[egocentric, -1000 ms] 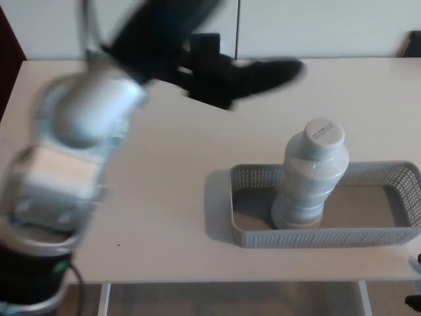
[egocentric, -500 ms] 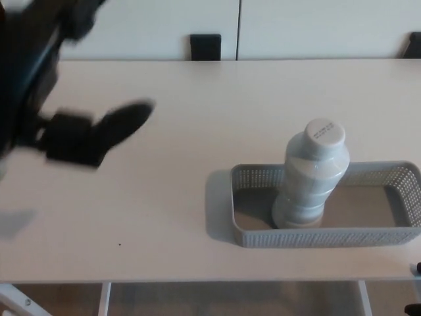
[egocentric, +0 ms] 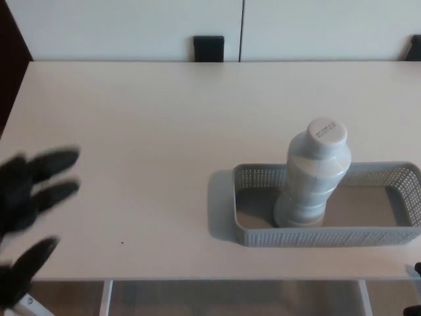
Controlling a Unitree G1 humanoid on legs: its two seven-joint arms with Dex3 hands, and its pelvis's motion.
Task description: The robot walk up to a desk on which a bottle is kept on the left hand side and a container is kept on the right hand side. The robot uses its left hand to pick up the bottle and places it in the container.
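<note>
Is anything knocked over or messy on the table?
Nothing stands out. The pale grey plastic bottle stands upright inside the grey mesh basket, near its left end, with nothing spilled on the cream table. The robot's black left hand is open and empty at the left edge.

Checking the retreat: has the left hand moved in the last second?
Yes. The left hand has pulled back from the desk's far side to its near left edge.
</note>
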